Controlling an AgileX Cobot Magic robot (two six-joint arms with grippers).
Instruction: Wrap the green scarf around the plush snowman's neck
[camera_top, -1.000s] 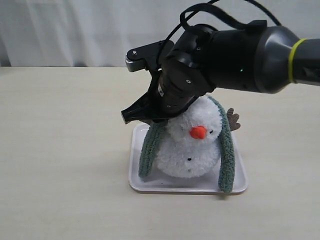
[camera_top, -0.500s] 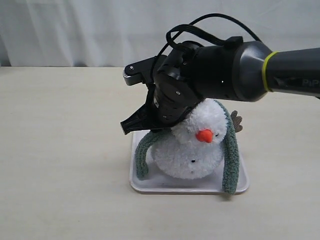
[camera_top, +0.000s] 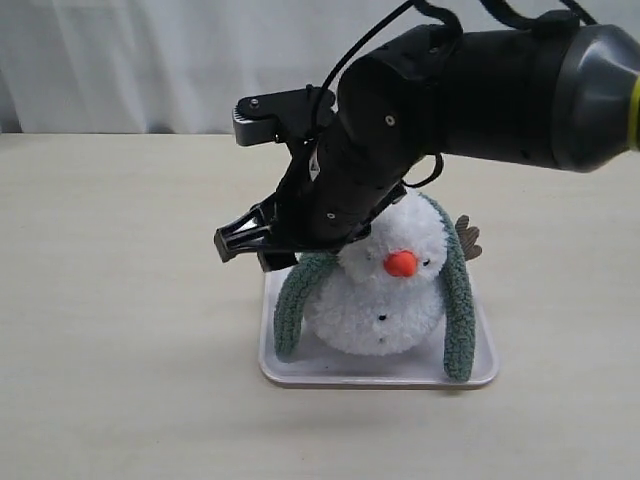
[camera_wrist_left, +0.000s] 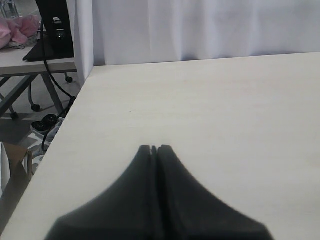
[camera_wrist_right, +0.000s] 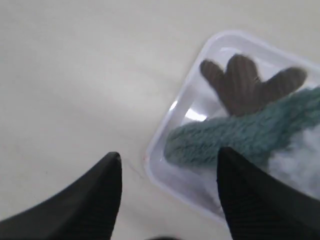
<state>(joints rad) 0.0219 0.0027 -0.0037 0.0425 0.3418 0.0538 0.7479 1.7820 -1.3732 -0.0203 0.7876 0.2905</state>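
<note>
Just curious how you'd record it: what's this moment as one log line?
scarf: draped over snowman, ends hanging | right pincer: open, empty | left pincer: shut, over table

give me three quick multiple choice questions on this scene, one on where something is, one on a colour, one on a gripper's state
1. The plush snowman sits: A on a shelf; B in the white tray; C in a basket.
2. The scarf is: A red; B green; C blue.
3. The left gripper is: A wide open; B gripping a cup; C shut with nothing in it.
Answers: 1 B, the tray's rim shows beneath and beside it; 2 B, both hanging ends are dull green; 3 C, its jaws meet with no gap in the left wrist view.
</note>
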